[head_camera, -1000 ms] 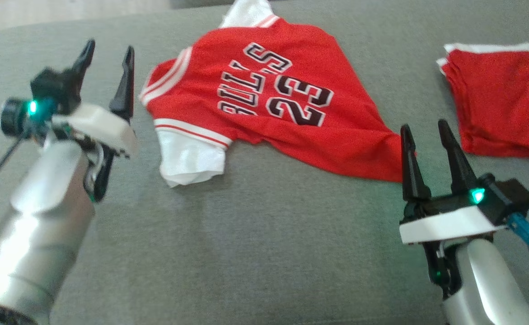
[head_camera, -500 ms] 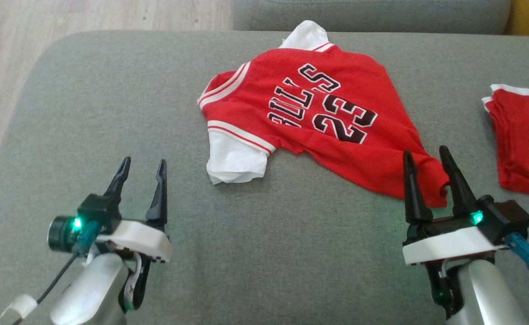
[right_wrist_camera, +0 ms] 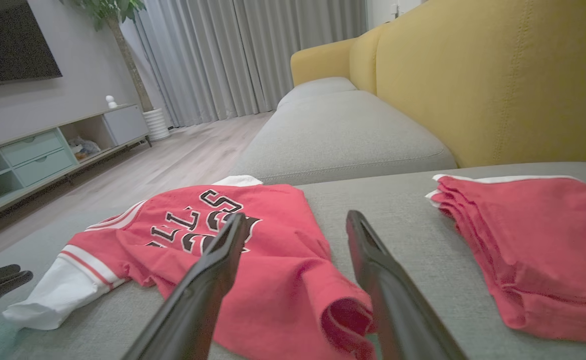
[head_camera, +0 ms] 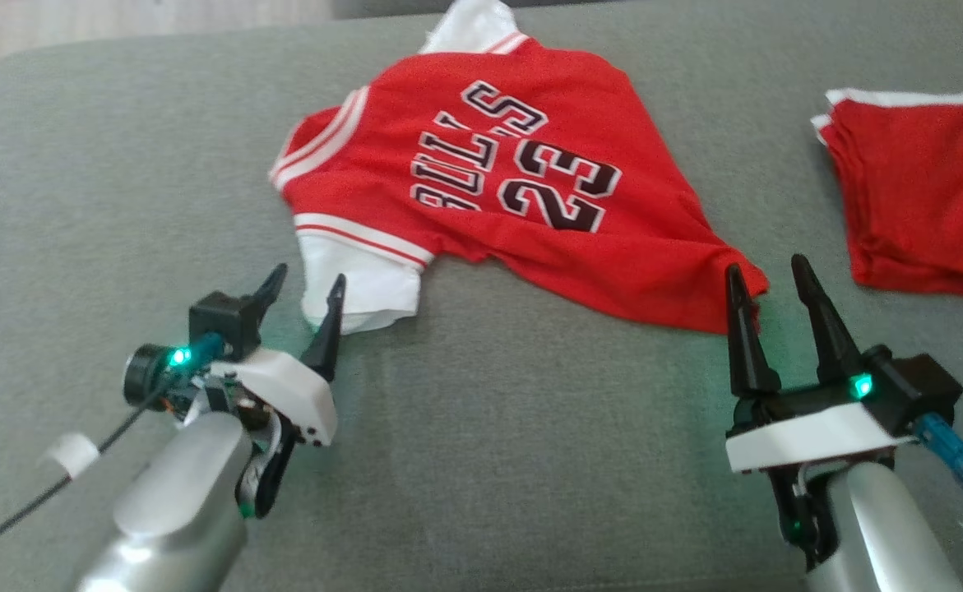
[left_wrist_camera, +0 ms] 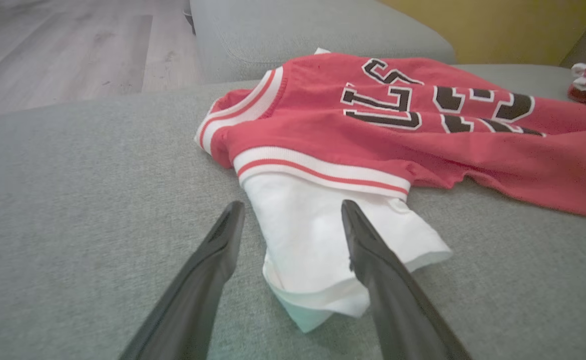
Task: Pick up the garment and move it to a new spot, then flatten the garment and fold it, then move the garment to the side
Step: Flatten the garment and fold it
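Surface: you work over a grey sofa cushion (head_camera: 481, 460), flat and plain-woven; a second grey cushion (right_wrist_camera: 343, 130) lies beyond it, mid-frame in the right wrist view.
Room: yellow backrest (right_wrist_camera: 473, 75) at upper right of that view; grey curtains (right_wrist_camera: 252, 55) at top centre; wooden floor (right_wrist_camera: 182, 160) centre left; low cabinet (right_wrist_camera: 37, 155) and dark screen (right_wrist_camera: 7, 40) at far left.
Garment: the red jersey (head_camera: 530, 238) lies rumpled at upper centre of the head view, number side up; its white sleeve (head_camera: 362, 284) points toward lower left.
Pile: folded red clothes (head_camera: 925, 197) at upper right, apart from the jersey.
Left gripper (head_camera: 309, 274): your jaws stand wide and hold nothing, just at the sleeve's end.
Right gripper (head_camera: 765, 264): jaws wide, nothing held, at the jersey's lower right corner.
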